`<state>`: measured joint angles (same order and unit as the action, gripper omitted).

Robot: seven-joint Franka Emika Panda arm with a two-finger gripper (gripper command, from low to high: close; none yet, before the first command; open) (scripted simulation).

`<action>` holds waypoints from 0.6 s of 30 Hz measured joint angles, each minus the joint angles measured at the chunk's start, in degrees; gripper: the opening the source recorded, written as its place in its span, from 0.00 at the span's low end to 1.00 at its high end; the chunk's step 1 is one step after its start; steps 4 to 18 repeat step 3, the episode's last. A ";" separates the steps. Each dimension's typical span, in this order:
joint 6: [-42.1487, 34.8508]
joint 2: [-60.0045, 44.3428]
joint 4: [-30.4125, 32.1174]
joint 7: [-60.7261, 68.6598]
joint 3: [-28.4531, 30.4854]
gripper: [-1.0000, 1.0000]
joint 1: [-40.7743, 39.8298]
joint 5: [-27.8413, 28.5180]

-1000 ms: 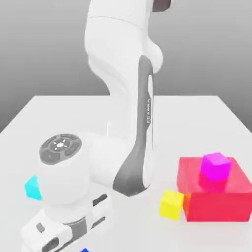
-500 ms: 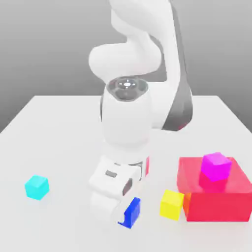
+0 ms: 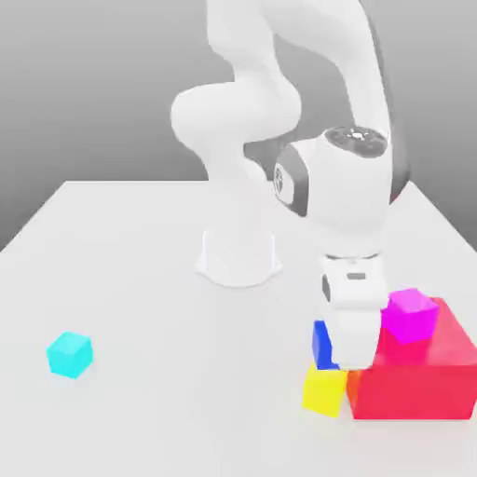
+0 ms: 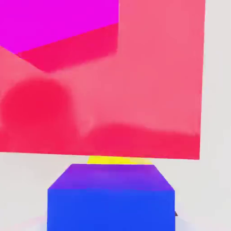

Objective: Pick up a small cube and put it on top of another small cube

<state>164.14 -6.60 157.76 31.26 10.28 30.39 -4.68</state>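
Note:
The small deep blue cube (image 3: 321, 343) sits between my fingers, and my gripper (image 3: 339, 358) is shut on it. It hangs directly over the bright yellow cube (image 3: 325, 391), with its underside very close to the yellow top; whether they touch I cannot tell. In the hand view the blue cube (image 4: 110, 198) is close up, and a thin strip of the yellow cube (image 4: 113, 160) shows just past it. My hand hides the blue cube's side toward the exterior view's right.
A big red block (image 3: 415, 373) stands right beside the yellow cube, on the exterior view's right, with a magenta cube (image 3: 411, 315) on top. A cyan cube (image 3: 70, 354) lies far off on the exterior view's left. The robot base (image 3: 238, 257) stands behind.
The arm has swung from the exterior view's left to its right, carrying the blue cube up off the table and over the yellow cube.

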 joint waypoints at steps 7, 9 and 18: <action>0.00 0.00 0.00 0.00 0.00 1.00 0.00 0.00; 0.00 0.00 0.00 0.00 0.00 1.00 0.00 0.00; 0.00 0.00 0.00 0.00 0.00 1.00 0.00 0.00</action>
